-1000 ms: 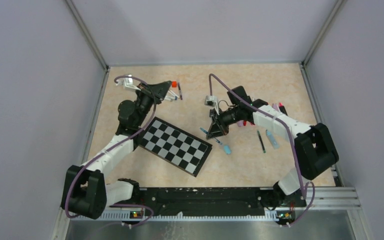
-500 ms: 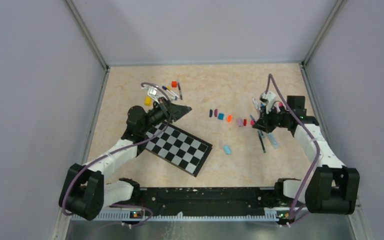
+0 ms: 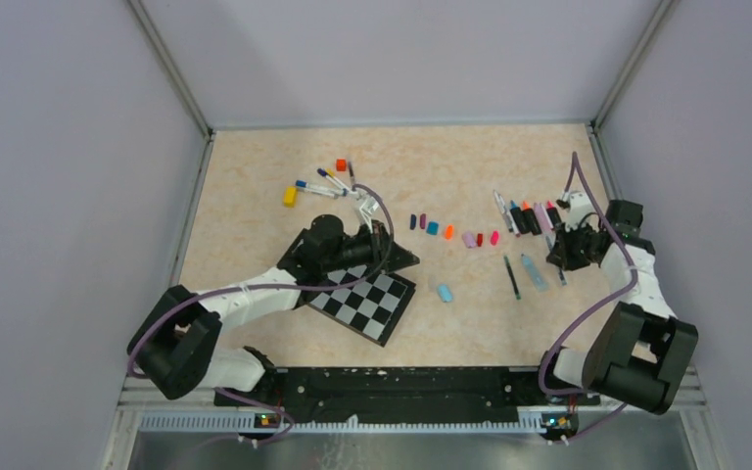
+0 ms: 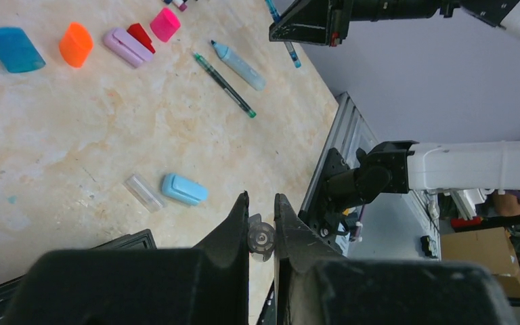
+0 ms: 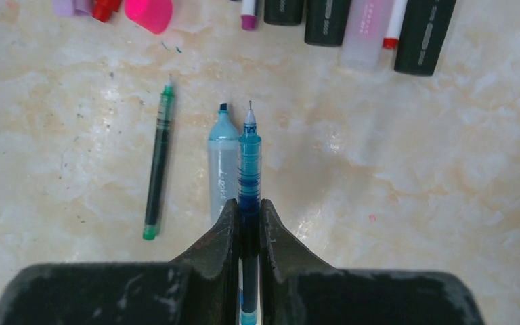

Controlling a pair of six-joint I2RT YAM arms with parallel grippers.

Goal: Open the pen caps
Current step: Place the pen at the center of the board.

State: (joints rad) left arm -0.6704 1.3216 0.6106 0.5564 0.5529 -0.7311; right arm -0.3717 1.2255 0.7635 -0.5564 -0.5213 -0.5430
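My left gripper (image 4: pixel 261 203) is shut on a small clear pen cap (image 4: pixel 261 237), seen end-on; in the top view the gripper (image 3: pixel 403 258) hangs over the checkerboard's far corner. My right gripper (image 5: pixel 248 206) is shut on an uncapped blue pen (image 5: pixel 249 152), tip pointing away, low over the table at the right (image 3: pixel 560 257). Loose caps lie in a row mid-table: teal (image 3: pixel 433 228), orange (image 3: pixel 448 232), lilac (image 3: pixel 469 238), pink (image 3: pixel 494 237). A light blue cap (image 4: pixel 184 189) and a clear cap (image 4: pixel 143 193) lie nearer.
A green pen (image 5: pixel 158 169) and a pale blue marker (image 5: pixel 222 162) lie left of the held pen. A row of markers (image 3: pixel 529 215) lies beyond. A checkerboard (image 3: pixel 362 299) lies near left. Capped pens (image 3: pixel 318 186), an orange-red cube (image 3: pixel 341 164) and a yellow block (image 3: pixel 290 196) lie at the back left.
My left gripper has swung from the back-left pens toward the middle, over the checkerboard. My right gripper has moved from the centre to the right side, beside the laid-out pens.
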